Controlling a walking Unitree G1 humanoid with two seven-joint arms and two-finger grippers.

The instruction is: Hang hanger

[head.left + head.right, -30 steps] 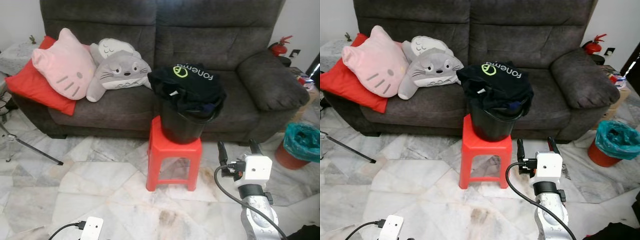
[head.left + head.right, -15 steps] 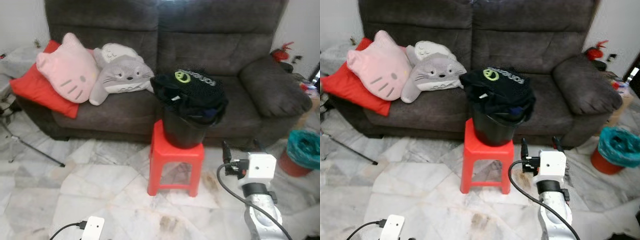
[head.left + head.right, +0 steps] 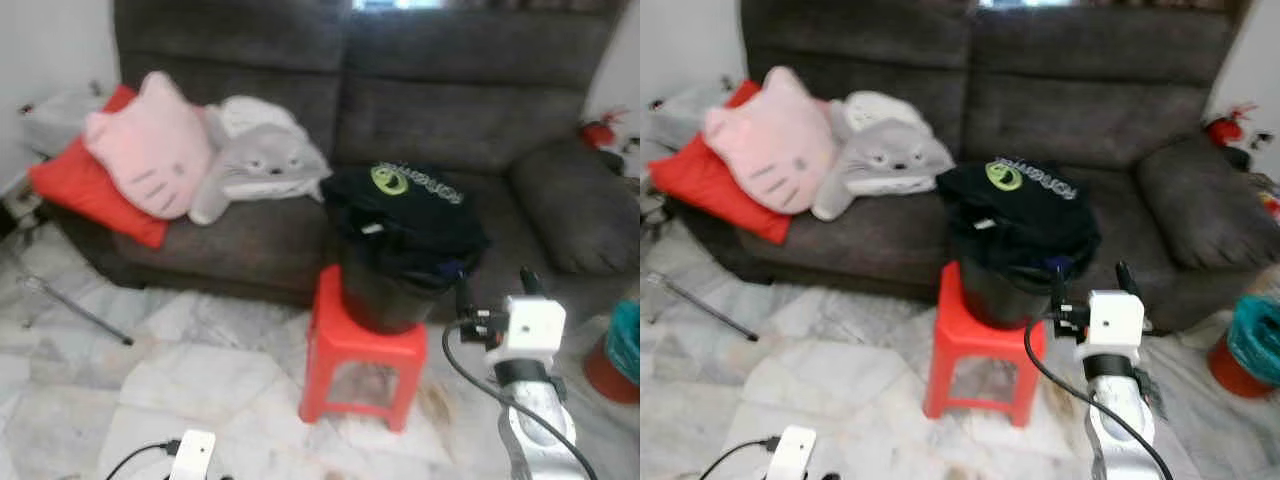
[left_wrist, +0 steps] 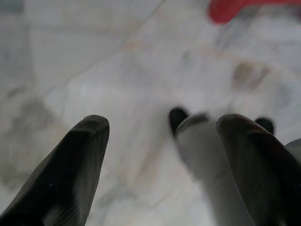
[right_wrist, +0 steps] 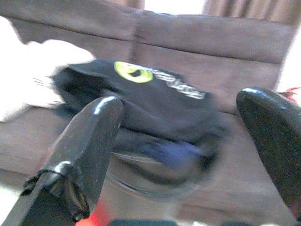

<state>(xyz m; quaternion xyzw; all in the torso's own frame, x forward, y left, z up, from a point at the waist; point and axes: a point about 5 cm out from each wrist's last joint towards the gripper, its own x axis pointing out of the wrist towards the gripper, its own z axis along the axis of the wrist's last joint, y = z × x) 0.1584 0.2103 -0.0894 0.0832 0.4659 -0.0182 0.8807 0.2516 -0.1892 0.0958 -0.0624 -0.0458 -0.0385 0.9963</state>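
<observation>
Hovering right gripper (image 3: pixel 1091 281) (fingers spread) | beside black bucket (image 3: pixel 1002 292) | red stool (image 3: pixel 983 353)

Head stereo pair looks forward and down from standing height at a grey sofa (image 3: pixel 420 90), with a red stool (image 3: pixel 365 355) and black bucket (image 3: pixel 1002 290) mid-frame; both eyes share this scene, slightly offset, both blurred. Right wrist view looks along its spread black fingers (image 5: pixel 82 150), close, level, facing the dark cloth (image 5: pixel 150 94) piled on the bucket and the sofa back. Left wrist view points down at the marble floor (image 4: pixel 117 70), close, stool corner at the edge.
</observation>
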